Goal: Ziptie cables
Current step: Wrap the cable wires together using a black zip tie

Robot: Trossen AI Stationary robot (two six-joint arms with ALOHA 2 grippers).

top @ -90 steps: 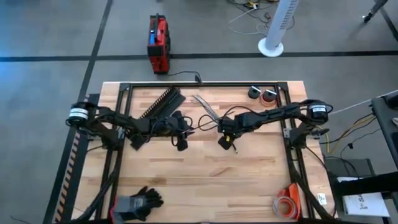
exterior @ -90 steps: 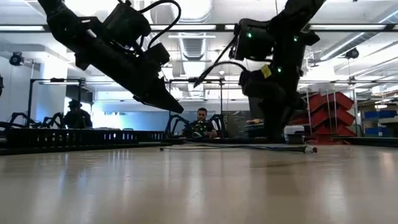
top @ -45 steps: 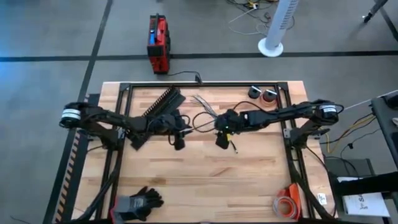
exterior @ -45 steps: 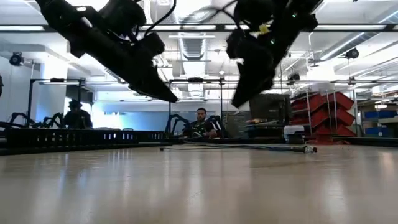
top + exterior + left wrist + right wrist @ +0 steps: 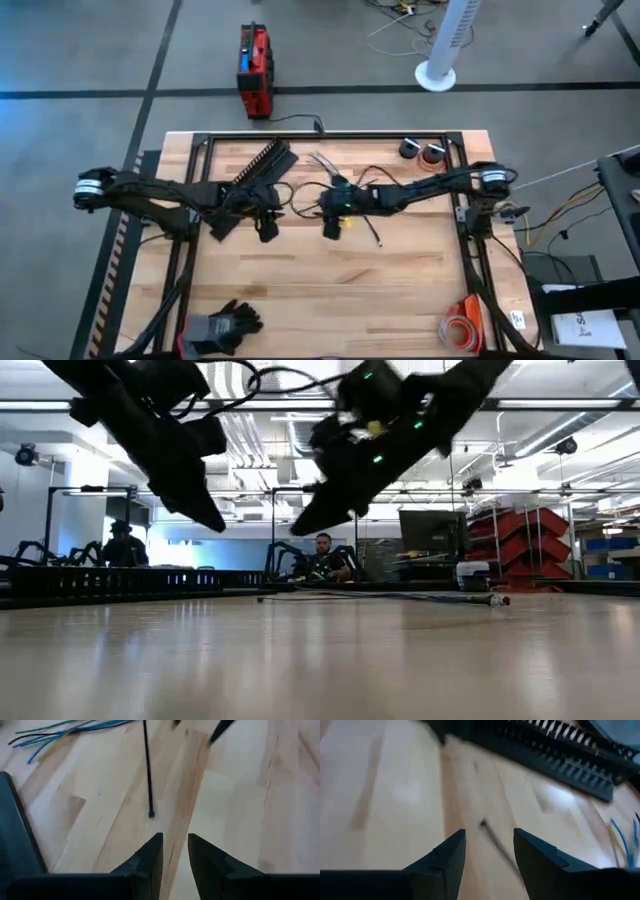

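Note:
The cables (image 5: 326, 164), thin green, blue, yellow and black wires fanned apart, lie flat on the table's far middle; they also show in the left wrist view (image 5: 60, 731). A thin black zip tie (image 5: 148, 770) lies on the wood ahead of my left gripper (image 5: 175, 851), which is open by a narrow gap and empty. My right gripper (image 5: 489, 851) is open, and a thin black strip (image 5: 492, 839) lies on the table beyond its fingers. In the high view my left gripper (image 5: 268, 228) and my right gripper (image 5: 332, 226) hang side by side above the table's middle.
A long black slotted strip (image 5: 252, 180) lies at the far left under the left arm. Two round rolls (image 5: 421, 151) stand at the far right. Black gloves (image 5: 222, 325) lie at the near left, an orange coil (image 5: 462, 328) at the near right. A person (image 5: 322, 560) sits beyond the table.
Both grippers have gone toward the table's left edge. My right gripper has risen from near the tabletop and tipped from pointing down to slanting. The cables have stayed where they were.

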